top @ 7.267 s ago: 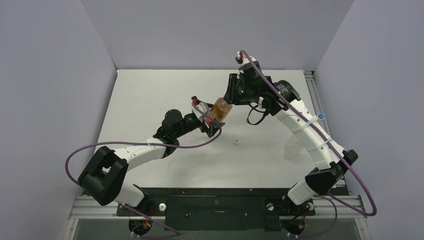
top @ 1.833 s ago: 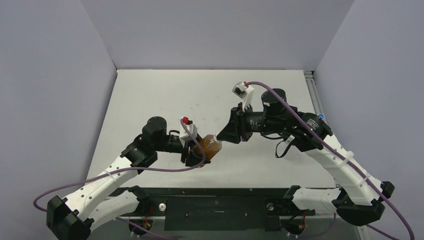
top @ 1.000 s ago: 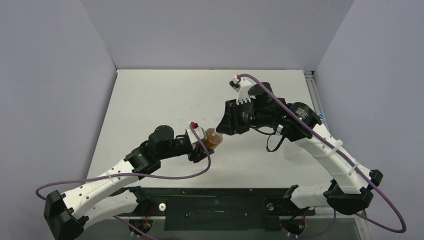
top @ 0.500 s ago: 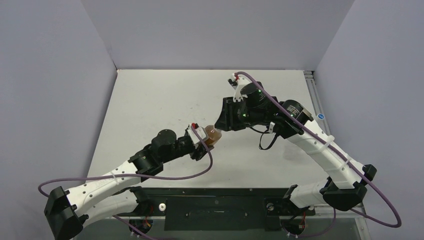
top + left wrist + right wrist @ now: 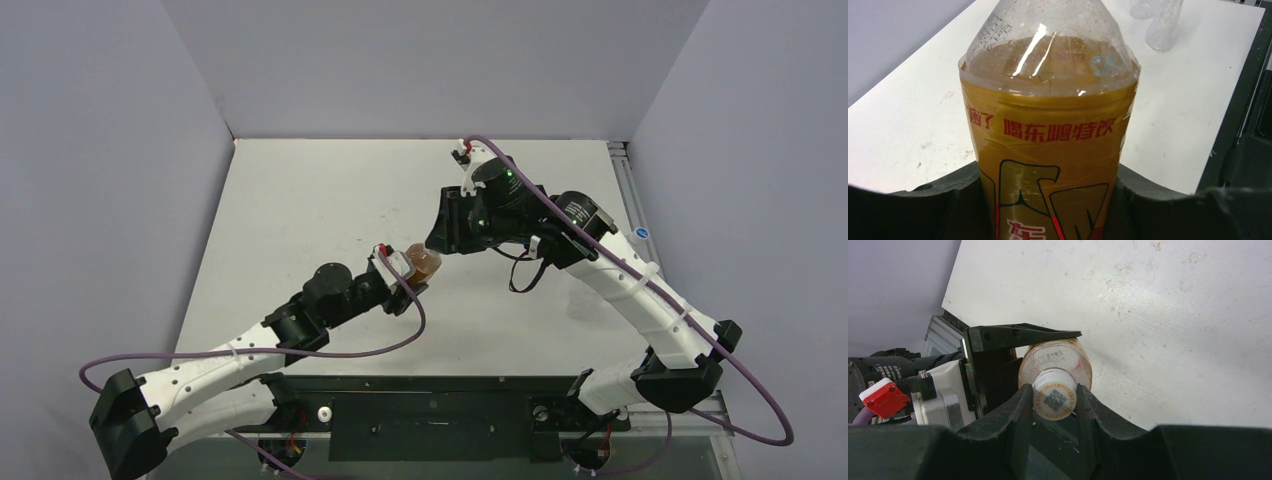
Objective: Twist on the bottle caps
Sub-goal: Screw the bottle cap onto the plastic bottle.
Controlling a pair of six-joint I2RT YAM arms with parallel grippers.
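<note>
An amber-orange bottle [image 5: 424, 264] with a yellow label hangs tilted above the table's middle. My left gripper [image 5: 405, 277] is shut on its body [image 5: 1048, 145], one black jaw on each side. The bottle's neck points at my right gripper [image 5: 433, 243]. In the right wrist view a white cap [image 5: 1054, 399] with a printed code sits on that neck, in front of the bottle's shoulder [image 5: 1055, 357]. My right gripper [image 5: 1054, 401] is shut on the cap, its fingers [image 5: 1020, 405] pressing both sides. A clear colourless bottle [image 5: 1163, 27] stands on the table beyond, free of both grippers.
The white table [image 5: 300, 200] is walled in by grey panels at the back and on both sides. A black rail [image 5: 430, 400] with the arm bases runs along the near edge. Purple cables [image 5: 330, 352] loop from both arms.
Both grippers have carried the amber bottle a little toward the near edge of the table. The right wrist has turned about the cap while staying shut on it.
</note>
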